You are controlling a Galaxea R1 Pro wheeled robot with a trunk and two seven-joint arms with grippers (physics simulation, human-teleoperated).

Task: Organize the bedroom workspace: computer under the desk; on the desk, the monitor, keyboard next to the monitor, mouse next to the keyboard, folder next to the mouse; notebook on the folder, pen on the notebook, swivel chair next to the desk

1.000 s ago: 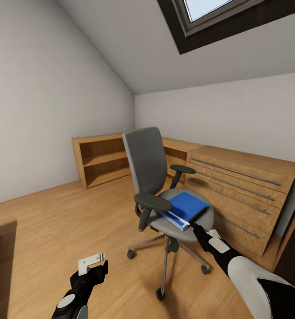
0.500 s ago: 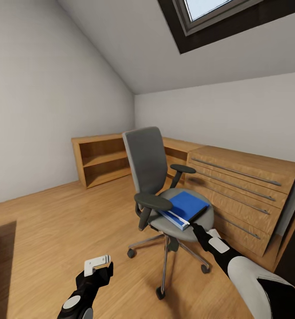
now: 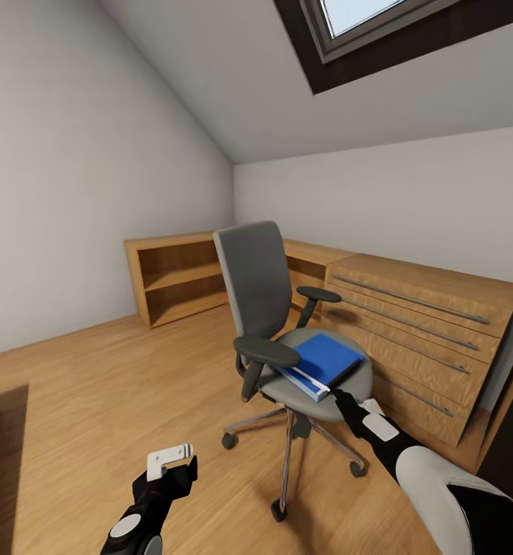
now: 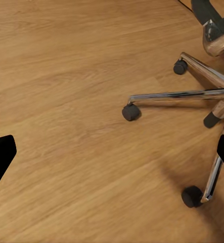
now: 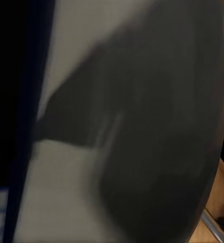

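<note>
Folder [image 3: 323, 362] flat on swivel chair [image 3: 275, 324] seat mid-frame, right gripper [image 3: 338, 398] at its near edge, grip unclear, left gripper [image 3: 167, 462] lower left, spread wide, empty.

Head camera looks forward and down from mid-room at the chair [image 3: 287, 339]. Left wrist faces floor [image 4: 66, 101], sharing chair base. Right wrist sits very close to seat [image 5: 157, 126].
</note>
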